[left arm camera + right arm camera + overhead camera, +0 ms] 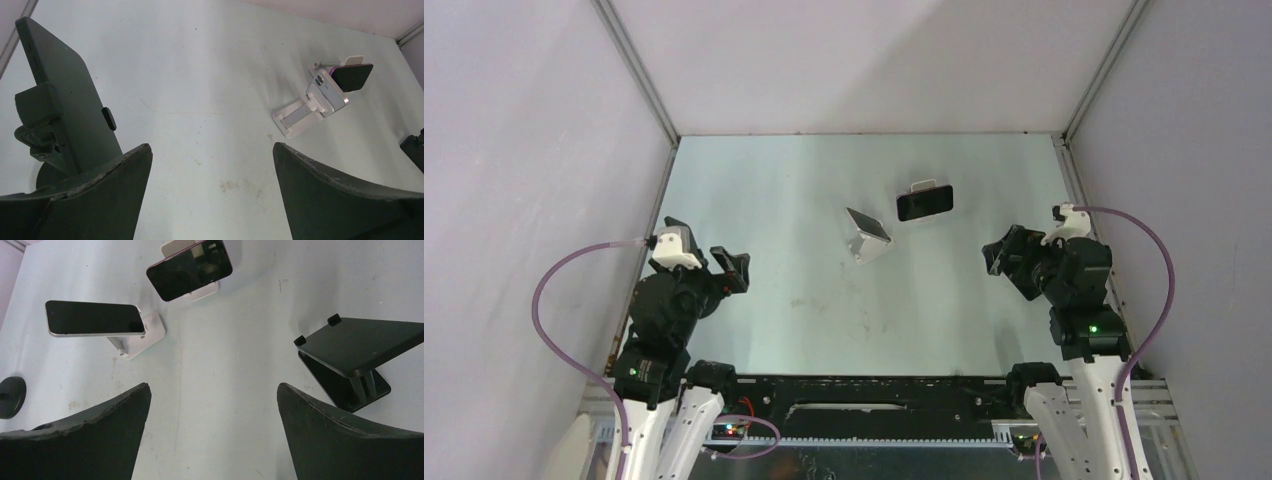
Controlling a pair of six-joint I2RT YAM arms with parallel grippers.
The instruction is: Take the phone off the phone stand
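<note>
A silver phone (867,225), screen up, rests on a white folding stand (869,248) at mid-table; the right wrist view shows phone (95,318) and stand (146,334). Behind it a second phone with a black screen (925,201) leans on another white stand (925,185); it also shows in the right wrist view (190,270). In the left wrist view a dark phone (65,95) is clamped upright in a black stand (37,120), close on the left. My left gripper (212,147) and right gripper (213,386) are open and empty, high over bare table, well short of the white stands.
An empty black tilted stand (357,347) sits just right of my right gripper. A black round base (11,397) shows at the left edge of the right wrist view. The table (824,320) is walled on three sides.
</note>
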